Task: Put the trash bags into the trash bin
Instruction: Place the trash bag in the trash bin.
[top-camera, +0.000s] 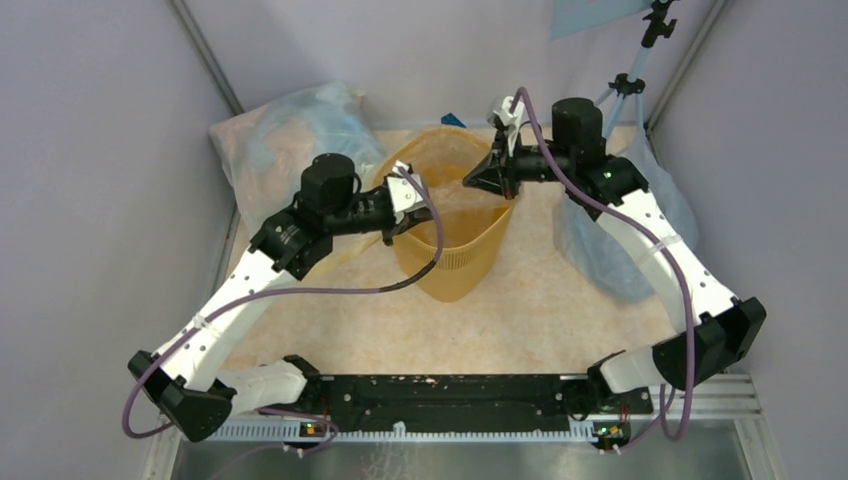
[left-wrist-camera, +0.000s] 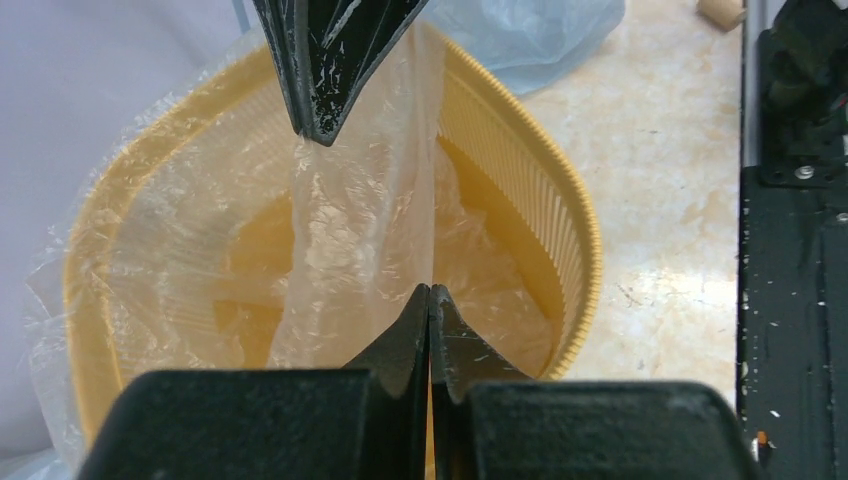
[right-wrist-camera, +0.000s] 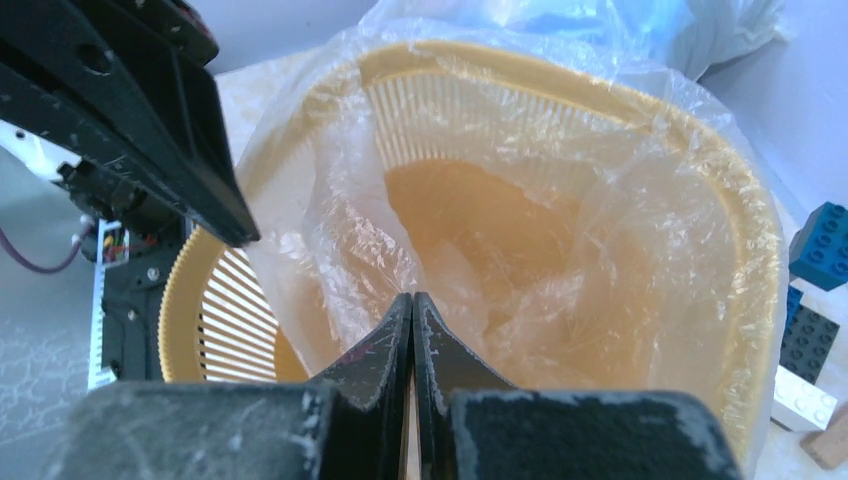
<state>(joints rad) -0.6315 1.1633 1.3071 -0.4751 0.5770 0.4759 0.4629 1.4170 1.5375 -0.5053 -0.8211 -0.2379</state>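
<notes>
Top external view: two arms reach over the yellow trash bin (top-camera: 455, 265), which stands upright in the middle of the table (top-camera: 520, 310). Both grippers' fingers are close together near the middle of its mouth, the right ones slightly farther back.
Trash bag: a clear, wrinkled film bag (left-wrist-camera: 350, 230) sits inside the bin. Part of it is draped over the rim and a sheet is pulled taut between the two grippers.
Left fingers: clenched on the lower edge of that sheet, tips pressed together just above the bin's mouth.
Right fingers: clenched too, pinching the film from the opposite side.
Around the bin: one bluish plastic sack (top-camera: 290, 135) lies against the back-left wall, another (top-camera: 610, 250) under the right arm. A thin stand (top-camera: 635, 70) rises in the back-right corner.
In the way: each arm hangs across the bin's opening, and the stretched sheet divides it.
Wrist views: the right wrist camera shows toy blocks (right-wrist-camera: 822, 245) — blue, black and white — just beside the bin, the black and white ones hidden from above. The left wrist camera shows the ribbed inner wall and a small tan piece (left-wrist-camera: 720, 10) on the table.
Top view only: both sacks together, and the black base rail (top-camera: 440, 395) at the near edge.
</notes>
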